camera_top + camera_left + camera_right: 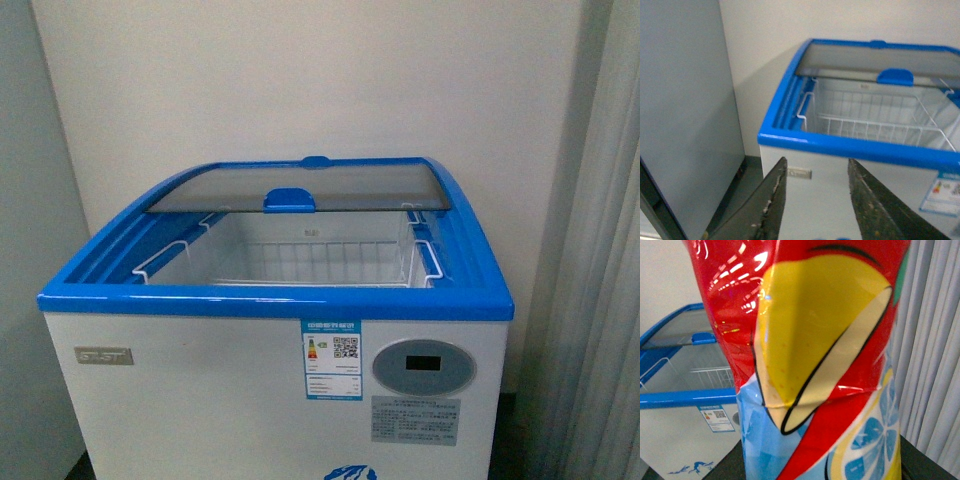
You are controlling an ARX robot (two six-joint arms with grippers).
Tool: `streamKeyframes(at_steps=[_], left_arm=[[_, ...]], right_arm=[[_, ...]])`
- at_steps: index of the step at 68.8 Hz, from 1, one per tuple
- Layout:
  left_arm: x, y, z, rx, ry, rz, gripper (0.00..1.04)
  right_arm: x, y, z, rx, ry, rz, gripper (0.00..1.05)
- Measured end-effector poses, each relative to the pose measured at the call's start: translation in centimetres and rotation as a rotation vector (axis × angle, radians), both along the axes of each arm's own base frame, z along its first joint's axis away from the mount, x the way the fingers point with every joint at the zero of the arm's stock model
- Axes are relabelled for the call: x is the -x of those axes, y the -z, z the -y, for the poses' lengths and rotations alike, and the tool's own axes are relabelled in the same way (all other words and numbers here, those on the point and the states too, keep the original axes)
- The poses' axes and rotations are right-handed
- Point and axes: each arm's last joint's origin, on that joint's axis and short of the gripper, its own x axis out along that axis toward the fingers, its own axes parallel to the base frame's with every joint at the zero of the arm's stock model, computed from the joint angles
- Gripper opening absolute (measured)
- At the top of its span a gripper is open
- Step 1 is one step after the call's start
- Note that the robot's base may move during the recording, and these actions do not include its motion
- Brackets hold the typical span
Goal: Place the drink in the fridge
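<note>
Furthest to my left stands a tall plain grey cabinet (685,125) against the cream wall (300,80). My left gripper (817,202) is spread wide with nothing between its two dark, scuffed fingers (771,210). It hangs in the air short of the fridge (270,400), not touching it, and the fridge's white front shows through the gap. The fridge is straight ahead of me, a white chest cooler with a blue top rim (275,300). Its curved glass lid (300,187) is slid to the back, with the blue handle (289,200) at the lid's front edge, so the front part of the top is uncovered. A white wire basket (300,262) sits inside, below the rim. On the fridge's front are a small nameplate (103,356), an energy label (333,360), an oval grey display (424,367) and the top of a blue decal (350,473). My right gripper (822,471) clasps the drink (810,360), whose glossy red, yellow and light blue wrapper fills nearly all of the wrist view. Only dark edges of the fingers (922,465) show beside it. The fridge shows behind the drink, well apart from it. Pale pleated curtains (600,300) hang at my far right.
</note>
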Motion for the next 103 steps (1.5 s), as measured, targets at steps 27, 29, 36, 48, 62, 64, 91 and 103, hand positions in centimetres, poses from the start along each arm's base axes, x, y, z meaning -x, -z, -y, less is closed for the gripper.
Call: streamKeyframes(at_steps=[27,29,36,48,62,64,91,103], left_arm=[[4.1,2.4,-1.9,-0.004,-0.005,0.000,0.03],[4.3,2.5,-2.0,-0.004,-0.006,0.000,0.03],[5.1,2.9,-2.0,-0.004,-0.007,0.000,0.03],[6.2,3.3,-2.0,-0.004,-0.006,-0.001,0.03],[7.3,3.8,-2.0,-0.004,-0.006,-0.004,0.03],[7.5,3.9,-2.0,-0.004,-0.006,-0.004,0.03],[9.1,4.4,-2.0,-0.004,-0.006,0.014,0.03],[9.7,4.3,-2.0,-0.004,-0.006,0.019,0.03]], right_arm=[[-20.9,-1.9,-1.2,0.779,-0.418,0.124,0.41],[-22.2,-1.8,-1.6,0.830,-0.438,0.120,0.41],[-28.0,-1.1,-3.7,1.016,-0.506,0.109,0.41],[-34.3,1.5,-7.8,1.188,-0.590,0.088,0.41],[-37.2,5.0,-11.5,1.287,-0.716,0.091,0.41],[-37.4,5.6,-12.0,1.296,-0.730,0.095,0.41],[-37.8,6.1,-13.6,1.197,-0.703,0.189,0.99],[-34.0,0.7,-11.6,0.916,-0.533,0.245,0.97]])
